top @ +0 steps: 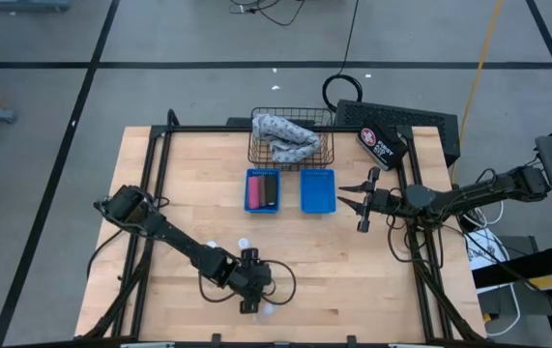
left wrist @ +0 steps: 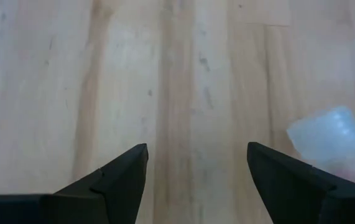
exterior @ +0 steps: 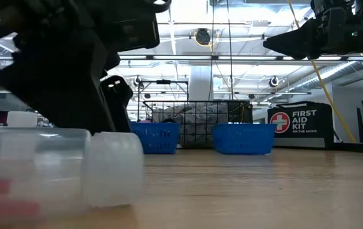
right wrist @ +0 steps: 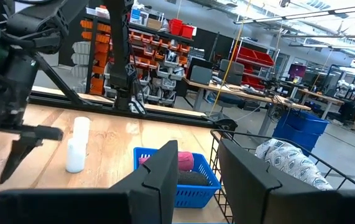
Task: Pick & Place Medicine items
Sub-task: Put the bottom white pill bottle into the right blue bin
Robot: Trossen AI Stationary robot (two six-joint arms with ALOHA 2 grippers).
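Note:
My left gripper point(top: 250, 298) hangs low over the table's near middle, open, with bare wood between its fingers point(left wrist: 196, 152). A small white bottle point(left wrist: 332, 137) lies just outside one finger point(left wrist: 289, 180); whether they touch I cannot tell. Two more white bottles point(top: 244, 244) stand a little farther in. One bottle point(exterior: 54, 172) lies on its side close to the low camera. The pink and black pieces point(top: 263, 189) lie in the left blue bin point(right wrist: 186, 180). A brown piece shows between them. My right gripper point(top: 345, 200) hovers open beside the right blue bin point(top: 317, 190).
A wire basket point(top: 292, 140) holding the grey-blue patterned cloth point(right wrist: 289, 158) stands behind the two bins. The black first aid pouch point(top: 382, 145) lies at the far right, by a dark box. Bare wood stretches across the table's left and near right.

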